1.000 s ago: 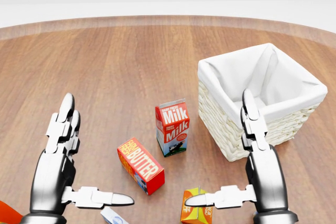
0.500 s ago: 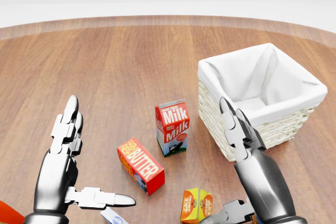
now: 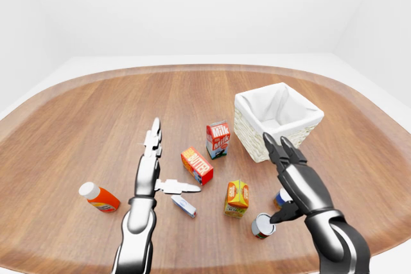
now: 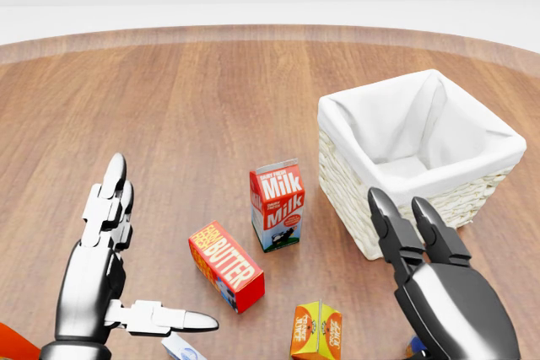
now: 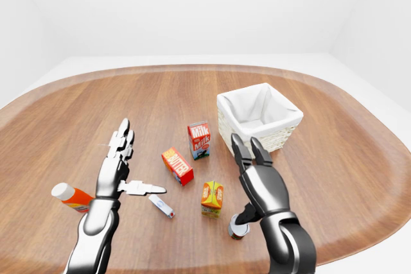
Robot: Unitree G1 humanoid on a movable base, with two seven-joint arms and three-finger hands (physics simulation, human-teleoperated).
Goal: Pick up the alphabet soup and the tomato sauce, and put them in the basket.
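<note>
My right hand (image 3: 297,181) hangs over the lower right of the table, fingers spread and holding nothing, thumb (image 3: 287,211) pointing down at a can (image 3: 262,225) standing upright with its pale top showing. Just above it, half hidden behind my palm, sits a second can (image 3: 282,196) with blue on it; I cannot read either label, so which is the soup and which the sauce I cannot tell. My left hand (image 3: 154,170) is flat and released too, fingers straight up, thumb out to the right, well apart from both cans. The white-lined wicker basket (image 4: 419,156) stands upright at the right in the head view. Near it are the milk carton (image 4: 277,205), butter box (image 4: 225,265) and an orange juice carton (image 3: 236,197).
</note>
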